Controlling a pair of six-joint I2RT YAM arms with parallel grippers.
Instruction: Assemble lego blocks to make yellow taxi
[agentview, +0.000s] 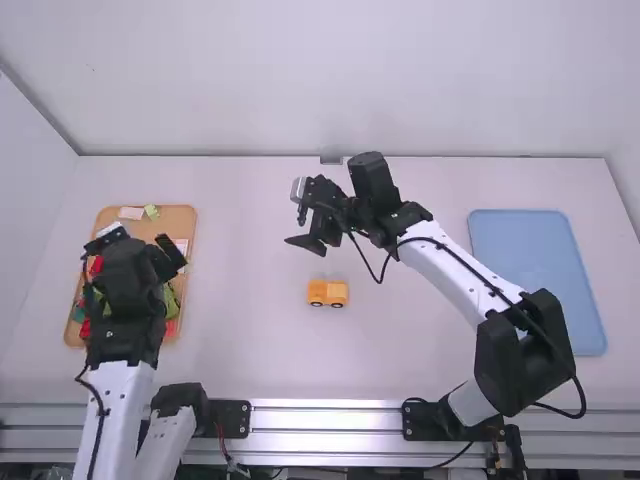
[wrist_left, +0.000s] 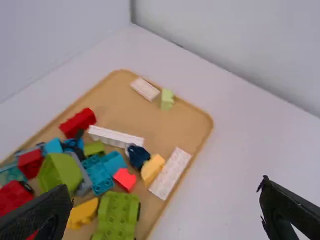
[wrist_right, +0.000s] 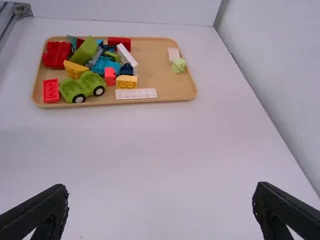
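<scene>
The right gripper (agentview: 303, 218) is above the middle of the table, its fingers spread wide with nothing between them. The left gripper (agentview: 138, 246) is over the wooden tray (agentview: 186, 215) at the left, also open and empty.

The yellow toy vehicle (agentview: 328, 292) stands upright on the table, on the near side of the right gripper and well apart from the tray. Its body is an orange-tinged yellow, and two dark wheels show along its near side. It is too small to make out how its blocks join.

In the high view, the left arm hides much of the tray. The left wrist view shows down into it: a green wheeled base (wrist_left: 117, 215), a yellow curved block (wrist_left: 83, 212), a yellow brick (wrist_left: 152, 169), a long white brick (wrist_left: 115, 136) and a white plate (wrist_left: 170, 173), among red, blue and teal pieces. A small white brick (wrist_left: 145, 89) and a pale green block (wrist_left: 167, 99) lie near each other toward the tray's far end. The right wrist view adds the green base's black wheels with white hubs, seen from the side, and a flat red brick (wrist_right: 51, 90) just beside it.

The blue tray (agentview: 540, 280) lies at the right of the table.
</scene>
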